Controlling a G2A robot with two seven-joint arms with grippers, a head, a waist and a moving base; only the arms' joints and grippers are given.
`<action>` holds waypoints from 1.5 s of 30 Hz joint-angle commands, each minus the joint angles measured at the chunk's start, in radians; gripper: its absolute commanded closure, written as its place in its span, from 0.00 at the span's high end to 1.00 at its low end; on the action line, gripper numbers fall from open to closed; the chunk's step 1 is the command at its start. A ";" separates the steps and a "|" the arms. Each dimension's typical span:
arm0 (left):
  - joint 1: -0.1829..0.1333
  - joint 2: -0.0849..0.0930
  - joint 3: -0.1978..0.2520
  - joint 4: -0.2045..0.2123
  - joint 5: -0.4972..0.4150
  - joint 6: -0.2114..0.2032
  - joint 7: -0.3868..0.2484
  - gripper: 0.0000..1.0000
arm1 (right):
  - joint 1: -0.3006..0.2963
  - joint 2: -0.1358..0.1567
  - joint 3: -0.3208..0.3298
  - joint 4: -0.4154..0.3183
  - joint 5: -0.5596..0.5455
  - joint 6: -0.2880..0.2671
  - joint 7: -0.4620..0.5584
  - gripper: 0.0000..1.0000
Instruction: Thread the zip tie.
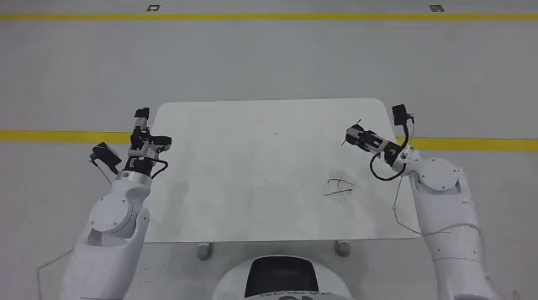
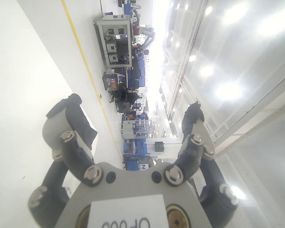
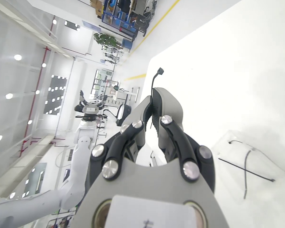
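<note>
My right gripper (image 3: 154,100) is shut on a black zip tie (image 3: 154,78), whose head end sticks out past the fingertips while a short tail hangs behind the pads. In the top view this gripper (image 1: 351,135) hovers over the right side of the white table (image 1: 252,174), with the tie (image 1: 354,125) poking out. My left gripper (image 2: 133,110) is open with nothing between its fingers. It is raised at the table's left edge (image 1: 141,123), pointing away from the table.
Several more black zip ties (image 1: 339,186) lie loose on the table near the right front, seen on a clear sheet (image 3: 249,160) in the right wrist view. Yellow floor lines (image 1: 269,17) run beyond the table.
</note>
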 commanded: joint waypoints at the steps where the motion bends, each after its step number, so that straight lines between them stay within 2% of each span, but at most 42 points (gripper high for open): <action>1: 0.000 0.000 0.000 0.000 0.000 0.000 0.000 1.00 | 0.018 -0.001 -0.014 0.036 0.038 -0.016 -0.001 0.00; 6: 0.000 0.000 0.000 0.000 0.000 0.000 0.000 1.00 | 0.092 -0.007 -0.067 0.153 0.096 -0.019 0.003 0.00; 41: 0.000 0.000 0.000 0.000 0.000 0.000 0.000 1.00 | 0.092 -0.007 -0.067 0.153 0.096 -0.019 0.003 0.00; 43: 0.000 0.000 0.000 0.000 0.000 0.000 0.000 1.00 | 0.082 -0.009 -0.065 0.138 0.121 -0.020 -0.041 0.00; 45: 0.000 0.000 0.000 0.000 0.000 0.000 0.000 1.00 | 0.044 -0.012 -0.060 0.094 0.187 -0.020 -0.085 0.00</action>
